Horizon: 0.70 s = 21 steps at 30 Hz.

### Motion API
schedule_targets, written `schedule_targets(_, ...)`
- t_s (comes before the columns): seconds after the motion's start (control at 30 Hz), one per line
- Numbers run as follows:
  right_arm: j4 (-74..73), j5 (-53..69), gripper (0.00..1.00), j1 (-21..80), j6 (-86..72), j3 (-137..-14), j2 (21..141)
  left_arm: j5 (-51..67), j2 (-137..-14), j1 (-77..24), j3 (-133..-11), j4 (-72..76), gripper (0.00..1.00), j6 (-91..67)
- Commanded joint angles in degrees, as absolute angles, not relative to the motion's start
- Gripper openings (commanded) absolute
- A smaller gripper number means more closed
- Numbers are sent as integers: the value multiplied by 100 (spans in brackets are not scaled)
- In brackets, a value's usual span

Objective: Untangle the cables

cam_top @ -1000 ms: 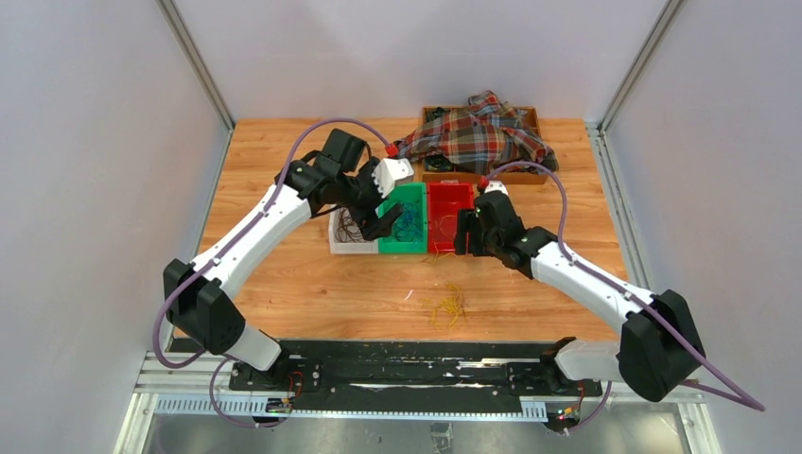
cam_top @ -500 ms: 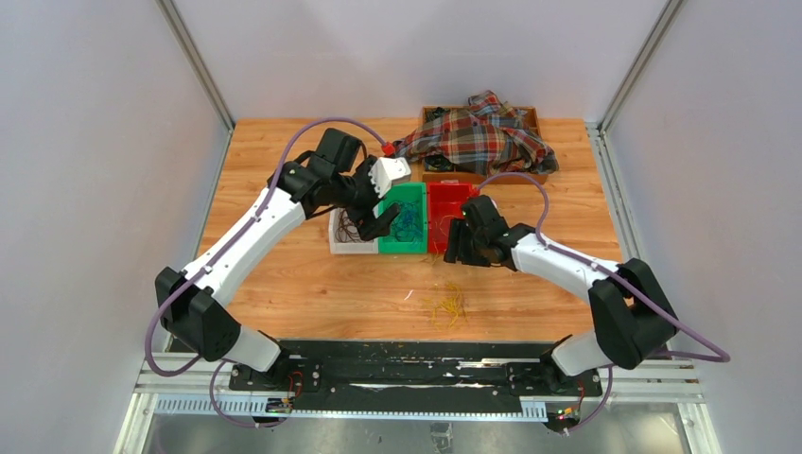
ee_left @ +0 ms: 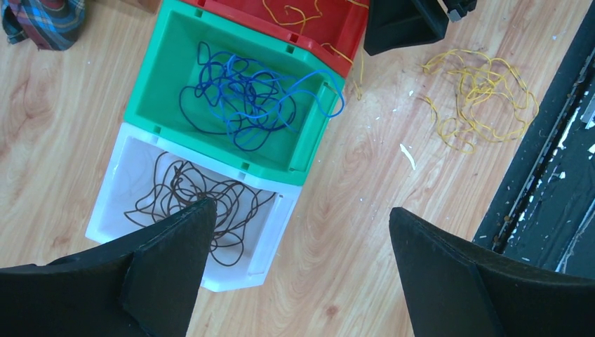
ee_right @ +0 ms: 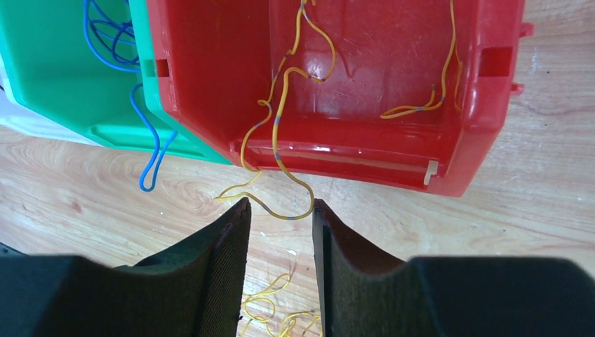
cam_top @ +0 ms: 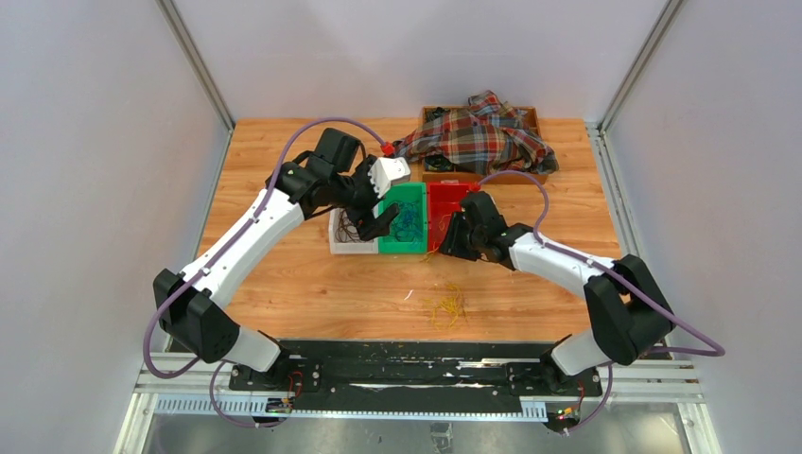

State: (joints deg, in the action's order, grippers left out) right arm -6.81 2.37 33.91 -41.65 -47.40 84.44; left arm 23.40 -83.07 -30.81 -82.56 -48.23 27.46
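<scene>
Three bins stand side by side. The white bin holds a dark brown cable. The green bin holds a blue cable, with one loop hanging over its front wall. The red bin holds a yellow-orange cable that spills over its front wall onto the table. My right gripper is open with a narrow gap, and that cable's loop lies just at its fingertips. My left gripper is wide open and empty above the white bin's near corner.
A loose yellow tangle lies on the wooden table in front of the bins, also in the left wrist view. A plaid cloth covers a wooden box at the back. The black base rail runs along the near edge.
My right gripper has moved left and down to the front of the red bin, with its elbow folding in. The left arm has hardly moved.
</scene>
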Motion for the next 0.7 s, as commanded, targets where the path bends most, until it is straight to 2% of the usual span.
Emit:
schedule_targets(0.0,-406,142,36,3272,-4341,-4750,8541,2452,-8152,-3015,-8218,-4834,98,2762)
schedule_targets(0.17,-352,17,28,3148,-4245,-4980,8702,2470,-8156,-3017,-8222,-4836,98,2742)
schedule_targets(0.67,-344,-66,23,3014,-3936,-5491,9218,2486,-8146,-3019,-8134,-4834,98,2804)
